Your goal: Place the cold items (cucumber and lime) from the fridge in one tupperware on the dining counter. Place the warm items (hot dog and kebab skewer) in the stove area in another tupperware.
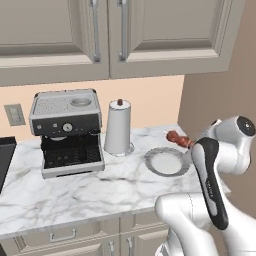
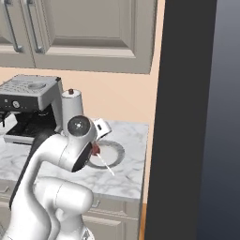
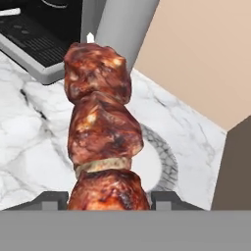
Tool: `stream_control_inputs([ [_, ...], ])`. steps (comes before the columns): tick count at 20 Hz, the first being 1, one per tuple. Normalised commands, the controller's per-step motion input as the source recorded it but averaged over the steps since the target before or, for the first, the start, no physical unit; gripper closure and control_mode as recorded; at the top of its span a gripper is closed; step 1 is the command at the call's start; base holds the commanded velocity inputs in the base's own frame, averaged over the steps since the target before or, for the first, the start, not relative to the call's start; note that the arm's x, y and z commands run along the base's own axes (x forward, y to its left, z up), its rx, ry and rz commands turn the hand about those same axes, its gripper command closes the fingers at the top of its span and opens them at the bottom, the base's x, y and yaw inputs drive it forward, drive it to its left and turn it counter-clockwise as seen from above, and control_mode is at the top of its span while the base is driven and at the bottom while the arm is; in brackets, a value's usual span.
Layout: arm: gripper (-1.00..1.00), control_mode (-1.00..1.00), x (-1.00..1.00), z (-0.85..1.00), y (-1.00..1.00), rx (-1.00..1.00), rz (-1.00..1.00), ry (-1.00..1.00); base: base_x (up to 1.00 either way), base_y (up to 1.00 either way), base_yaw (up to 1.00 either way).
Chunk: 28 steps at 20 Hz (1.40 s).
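Clamped on the kebab skewer (image 3: 102, 132) near its lower end, jaws of the gripper (image 3: 109, 197) partly closed either side of the bottom meat chunk. Held clear of the marble counter (image 1: 75, 192), right of centre in the left base frame, above the round plate (image 1: 167, 162). Long axis running straight out from the hand, up the middle of the hand frame. Bare stick end apparently pointing down-right in the right base frame, though half hidden by the arm. No tupperware hereabouts.
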Motion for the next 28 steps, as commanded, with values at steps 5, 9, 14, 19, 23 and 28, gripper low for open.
stream_control_inputs([
  [5, 1.00, -1.00, -0.49, 0.45, 0.02, -0.09, 0.10, 0.05, 0.00, 0.00, 0.00],
  [9, 1.00, -1.00, -0.51, 0.41, 0.09, -0.07, 0.01, 0.11, 0.00, 0.00, 0.00],
  [14, 1.00, -1.00, -0.68, 0.35, 0.05, -0.03, 0.00, 0.03, 0.00, 0.00, 0.00],
  [19, 1.00, 1.00, -0.16, 0.06, 0.01, -0.01, 0.00, 0.00, -0.57, 0.13, 0.00],
  [23, 1.00, 1.00, 0.00, 0.00, 0.00, 0.00, 0.00, 0.00, -0.76, 0.35, 0.00],
  [28, 1.00, 1.00, 0.00, 0.00, 0.00, 0.00, 0.00, 0.00, -0.98, 0.40, 0.00],
])
